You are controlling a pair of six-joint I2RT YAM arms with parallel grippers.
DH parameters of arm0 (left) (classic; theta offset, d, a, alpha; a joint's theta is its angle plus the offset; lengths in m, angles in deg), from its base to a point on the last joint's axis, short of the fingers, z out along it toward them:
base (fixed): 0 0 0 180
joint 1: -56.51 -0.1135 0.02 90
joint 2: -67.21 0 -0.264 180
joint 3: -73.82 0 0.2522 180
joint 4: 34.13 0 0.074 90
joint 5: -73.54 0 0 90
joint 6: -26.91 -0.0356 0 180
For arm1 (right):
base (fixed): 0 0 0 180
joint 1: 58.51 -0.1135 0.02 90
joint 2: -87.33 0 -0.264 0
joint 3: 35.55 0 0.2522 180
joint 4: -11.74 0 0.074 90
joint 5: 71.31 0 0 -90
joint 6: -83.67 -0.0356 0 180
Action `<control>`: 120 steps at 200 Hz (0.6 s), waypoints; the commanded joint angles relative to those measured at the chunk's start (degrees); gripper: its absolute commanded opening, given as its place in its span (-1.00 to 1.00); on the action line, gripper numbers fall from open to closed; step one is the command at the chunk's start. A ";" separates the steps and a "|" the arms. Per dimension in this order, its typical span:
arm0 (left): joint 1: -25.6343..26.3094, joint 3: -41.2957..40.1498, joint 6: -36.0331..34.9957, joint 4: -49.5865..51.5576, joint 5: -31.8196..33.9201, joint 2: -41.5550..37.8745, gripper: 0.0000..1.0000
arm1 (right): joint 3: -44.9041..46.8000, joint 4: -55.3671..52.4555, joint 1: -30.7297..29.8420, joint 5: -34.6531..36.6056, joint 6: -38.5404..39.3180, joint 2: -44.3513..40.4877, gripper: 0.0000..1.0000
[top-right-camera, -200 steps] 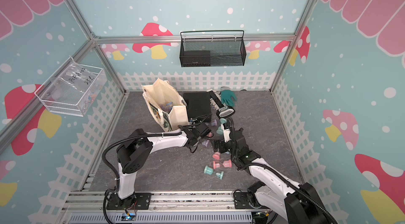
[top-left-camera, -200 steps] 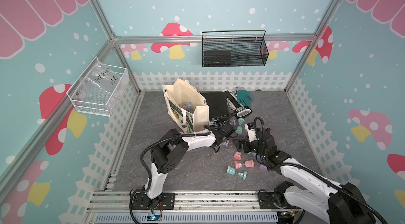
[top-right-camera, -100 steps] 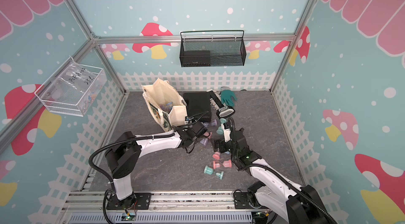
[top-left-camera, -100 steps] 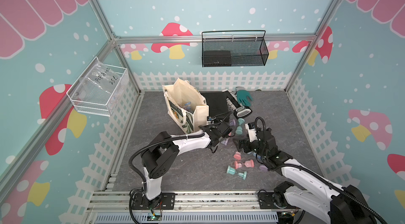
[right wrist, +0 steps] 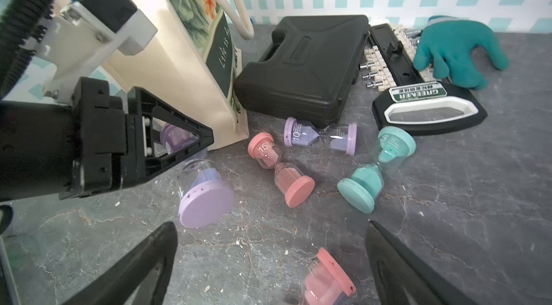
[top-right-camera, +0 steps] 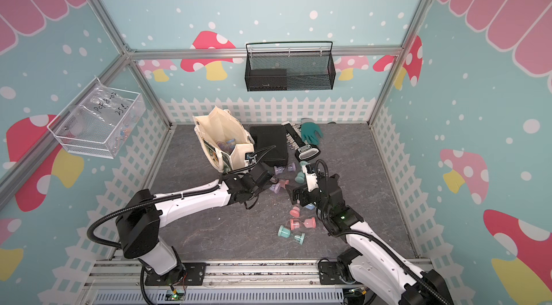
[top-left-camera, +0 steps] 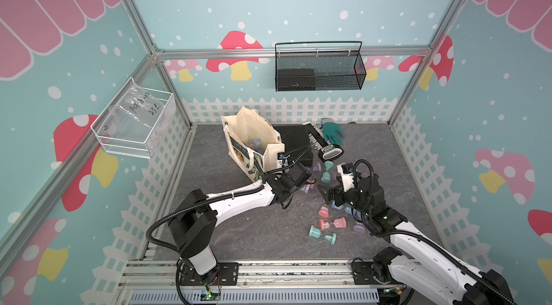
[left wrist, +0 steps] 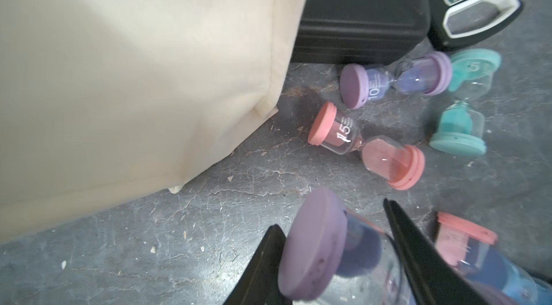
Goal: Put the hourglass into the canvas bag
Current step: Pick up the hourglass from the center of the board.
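My left gripper [top-left-camera: 301,182] [left wrist: 331,217] is shut on a purple hourglass [left wrist: 316,246] [right wrist: 206,205]. It holds the hourglass tilted, low over the floor, just beside the front corner of the canvas bag [top-left-camera: 254,139] [top-right-camera: 224,136] [left wrist: 134,79]. The bag stands upright and open, and a few hourglasses show inside it. My right gripper [top-left-camera: 327,196] [right wrist: 270,224] is open with nothing between its fingers, hovering over the floor by a pink hourglass [right wrist: 328,279]. Loose pink [right wrist: 280,169], purple [right wrist: 321,136] and teal [right wrist: 376,169] hourglasses lie between the two grippers.
A flat black case [top-left-camera: 294,139] lies just to the right of the bag. A black labelled tool [top-left-camera: 328,151] and a green glove [top-left-camera: 333,133] are beside it. More hourglasses [top-left-camera: 331,224] lie near the right arm. A wire basket [top-left-camera: 319,67] and a clear bin [top-left-camera: 134,127] hang on the walls.
The left gripper, still holding the purple hourglass, has shifted slightly towards the bag, and its elbow has swung towards the front left. The right arm has hardly moved.
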 commanded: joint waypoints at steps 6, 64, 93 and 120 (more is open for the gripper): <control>0.55 -0.98 -2.86 0.53 4.55 -5.22 -0.12 | -3.09 0.92 0.28 -3.71 2.36 -0.73 0.99; 0.54 0.18 -13.04 2.10 9.10 -13.91 -0.21 | -5.92 4.69 0.16 -10.10 2.87 1.53 0.99; 0.32 2.18 -18.59 3.84 11.21 -17.19 -0.23 | -7.49 6.74 0.15 -12.46 2.38 3.20 0.99; -0.94 5.14 -24.05 5.50 10.15 -18.55 -0.23 | -8.75 8.83 0.06 -14.43 1.74 4.83 0.99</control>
